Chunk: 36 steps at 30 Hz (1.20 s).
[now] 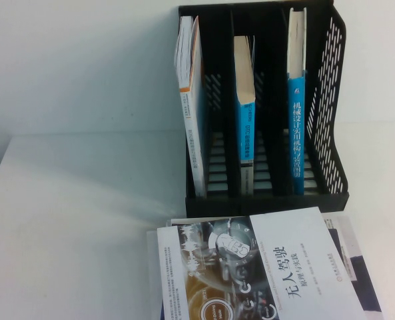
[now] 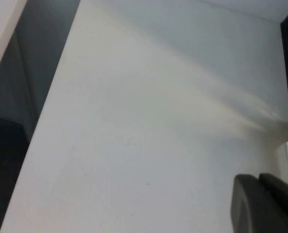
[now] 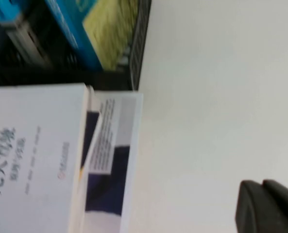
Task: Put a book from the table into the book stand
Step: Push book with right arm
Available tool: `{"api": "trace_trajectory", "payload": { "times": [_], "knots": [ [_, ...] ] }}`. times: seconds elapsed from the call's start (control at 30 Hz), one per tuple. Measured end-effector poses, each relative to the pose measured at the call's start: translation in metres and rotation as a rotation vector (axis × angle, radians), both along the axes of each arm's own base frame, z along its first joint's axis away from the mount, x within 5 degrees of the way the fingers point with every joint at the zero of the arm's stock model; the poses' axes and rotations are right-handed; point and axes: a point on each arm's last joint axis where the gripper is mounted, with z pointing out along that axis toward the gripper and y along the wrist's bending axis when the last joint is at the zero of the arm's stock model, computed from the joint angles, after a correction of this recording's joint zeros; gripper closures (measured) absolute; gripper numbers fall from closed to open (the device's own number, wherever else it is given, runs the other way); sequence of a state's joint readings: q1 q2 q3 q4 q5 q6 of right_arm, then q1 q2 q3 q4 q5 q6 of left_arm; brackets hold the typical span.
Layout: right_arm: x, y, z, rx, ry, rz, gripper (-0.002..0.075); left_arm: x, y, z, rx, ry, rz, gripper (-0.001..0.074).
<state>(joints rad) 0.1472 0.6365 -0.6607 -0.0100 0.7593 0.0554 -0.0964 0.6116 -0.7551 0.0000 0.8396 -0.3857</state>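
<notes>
Book point(image 1: 277, 267) flat on table point(image 1: 70, 220), near edge, just in front of book stand point(image 1: 264, 107), not yet lifted. Lying on top of a dark navy book point(image 1: 357, 273) that pokes out on the robot's right side. Long axis roughly across the table, slightly skewed, title reading up and slightly toward the left.

Left gripper point(image 2: 265, 204) only seen in left wrist view, dark tips together, jaws closed on nothing, over bare table with stand edge at the frame margin. Right gripper point(image 3: 267, 206) only seen in right wrist view, tips close together, looks closed and empty, over bare table just beside the book stack. Neither arm visible in high view.

Book point(image 3: 32, 160) fills much more of the right wrist view, so right arm judged nearer; book lies toward the stand side from those jaws.

Look: thin large paperback, white cover, black Chinese title, grey-brown dashboard picture on left half. Stand slots each hold a book, two blue-spined, the left one white-spined, gaps remain beside them
</notes>
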Motion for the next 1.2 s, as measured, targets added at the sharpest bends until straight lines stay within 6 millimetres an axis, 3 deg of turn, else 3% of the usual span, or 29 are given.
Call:
{"api": "trace_trajectory", "payload": {
  "times": [0.4, 0.5, 0.73, 0.87, 1.2],
  "knots": [
    [0.044, 0.021, -0.033, 0.056, 0.244, 0.134, 0.0729, 0.038, -0.039, -0.015, -0.105, 0.089, -0.419, 0.0738],
    [0.056, 0.026, -0.037, 0.053, 0.294, 0.173, 0.0729, 0.044, -0.038, -0.019, -0.120, 0.122, -0.446, 0.0738],
    [0.090, 0.034, -0.022, 0.050, 0.374, 0.220, 0.0729, 0.052, -0.029, -0.018, -0.237, 0.097, -0.510, 0.0738],
    [0.103, 0.043, -0.032, 0.094, 0.442, 0.282, 0.0729, 0.059, -0.031, -0.016, -0.345, 0.067, -0.607, 0.0738],
    [0.119, 0.053, -0.046, 0.184, 0.458, 0.314, 0.0729, 0.092, -0.025, -0.046, -0.431, 0.214, -0.600, 0.0738]
  ]
}}
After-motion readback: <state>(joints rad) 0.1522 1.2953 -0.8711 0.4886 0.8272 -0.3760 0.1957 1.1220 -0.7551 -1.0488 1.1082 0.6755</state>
